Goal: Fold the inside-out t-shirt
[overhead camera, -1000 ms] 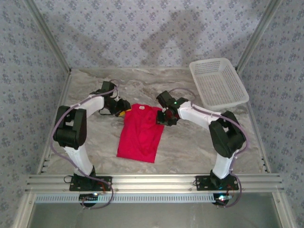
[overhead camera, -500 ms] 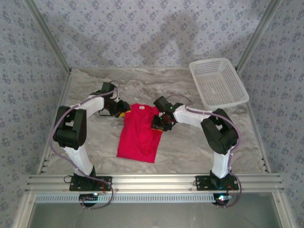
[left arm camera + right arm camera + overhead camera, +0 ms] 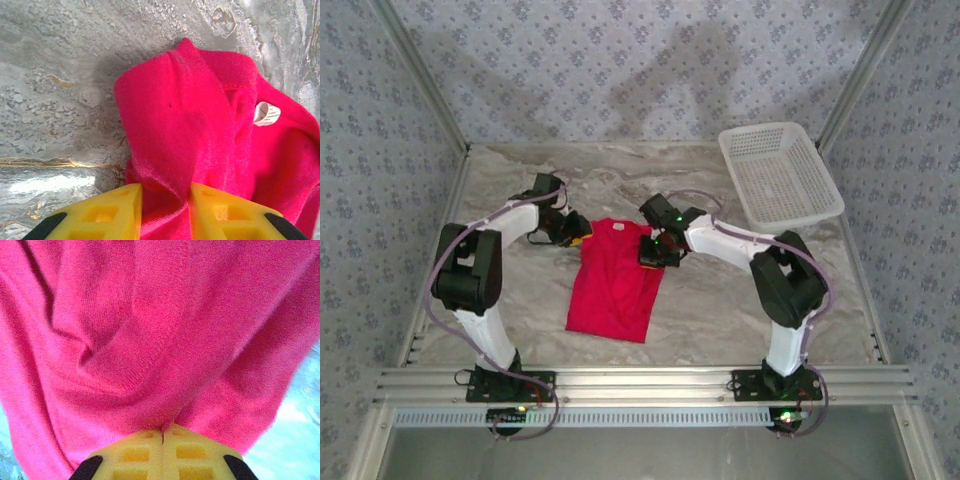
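T-shirt [image 3: 613, 281], lying narrow near the white basket [image 3: 779, 173], is being pinched at both sides: left gripper [image 3: 165, 212] narrowing on cloth, right gripper [image 3: 162, 440] clamped on cloth, likely so its collar end can be folded.

Robot lab cell, patterned curtain walls [image 3: 620, 60], aluminium frame [image 3: 640, 382], marble tabletop [image 3: 720, 310]

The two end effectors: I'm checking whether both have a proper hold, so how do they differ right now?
The right end effector has its yellow fingers pressed together, pinching the red t-shirt; the left end effector has a gap between its fingers, with cloth bunched in it. The left sits at the shirt's collar corner near the white neck tag; the right is on the opposite side, further down from the collar. Only the left is near the shirt's far edge.
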